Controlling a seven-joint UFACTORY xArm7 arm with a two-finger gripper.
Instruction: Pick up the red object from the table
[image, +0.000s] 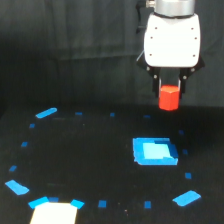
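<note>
The red object (169, 97) is a small stubby red-orange block hanging in the air above the black table (90, 155), in the upper right of the exterior view. My gripper (169, 89), under its white body (172, 40), is shut on the block's top, with dark fingers on either side. The block's lower half shows below the fingers. It is clear of the table surface, well above the flat blue square patch (155, 151).
Small blue tape marks ring the table. Larger blue patches lie at the exterior view's left (46, 113), lower left (17, 187) and lower right (186, 198). A pale white-yellow shape (54, 213) sits at the bottom edge. A dark curtain hangs behind.
</note>
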